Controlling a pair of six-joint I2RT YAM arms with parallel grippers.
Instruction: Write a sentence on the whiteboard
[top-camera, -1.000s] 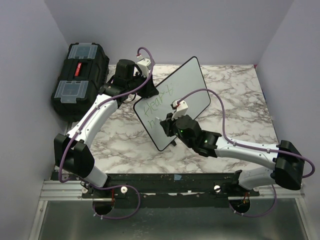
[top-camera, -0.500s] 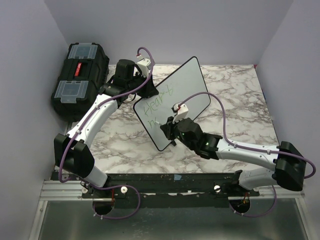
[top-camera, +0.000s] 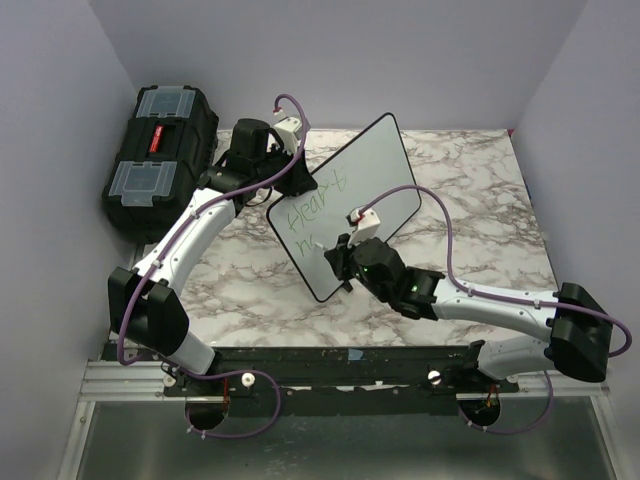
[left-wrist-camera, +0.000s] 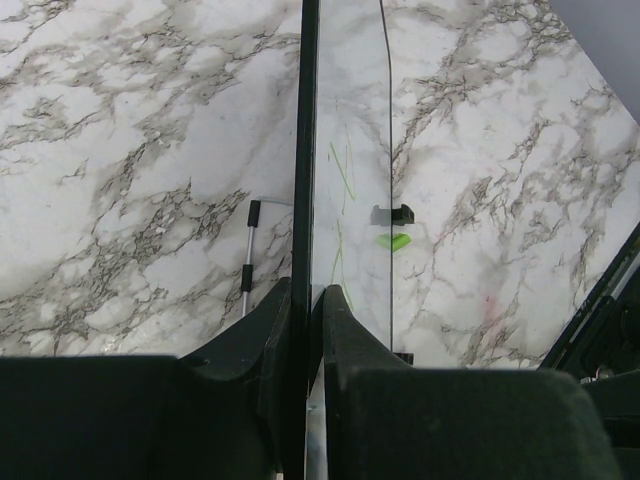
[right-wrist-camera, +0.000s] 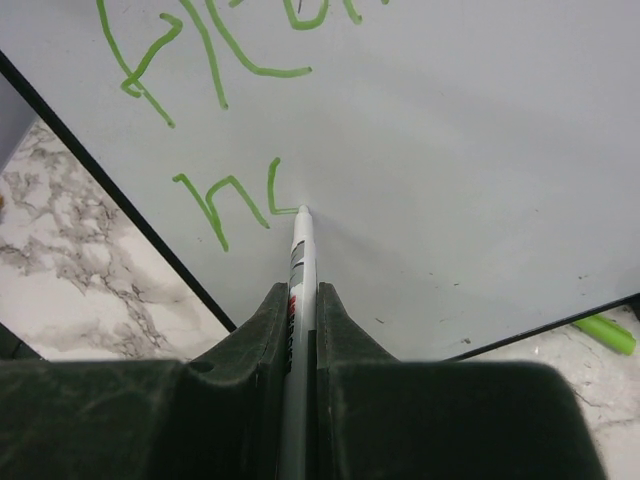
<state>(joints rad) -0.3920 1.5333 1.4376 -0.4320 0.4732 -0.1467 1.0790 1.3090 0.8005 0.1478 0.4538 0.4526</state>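
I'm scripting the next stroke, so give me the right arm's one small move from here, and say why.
Probably slide the marker tip a little to the right along the second line, pressed to the whiteboard. The right hand is shut on the marker, whose tip rests where the green letters of that line end, and the left hand clamps the board's edge.

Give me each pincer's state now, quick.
Left pincer: closed on the whiteboard edge.
Right pincer: closed on the marker, tip against the whiteboard.

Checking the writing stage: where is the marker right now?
In the right wrist view, the marker is clamped in the right claw, its tip on the whiteboard where the sentence stops.
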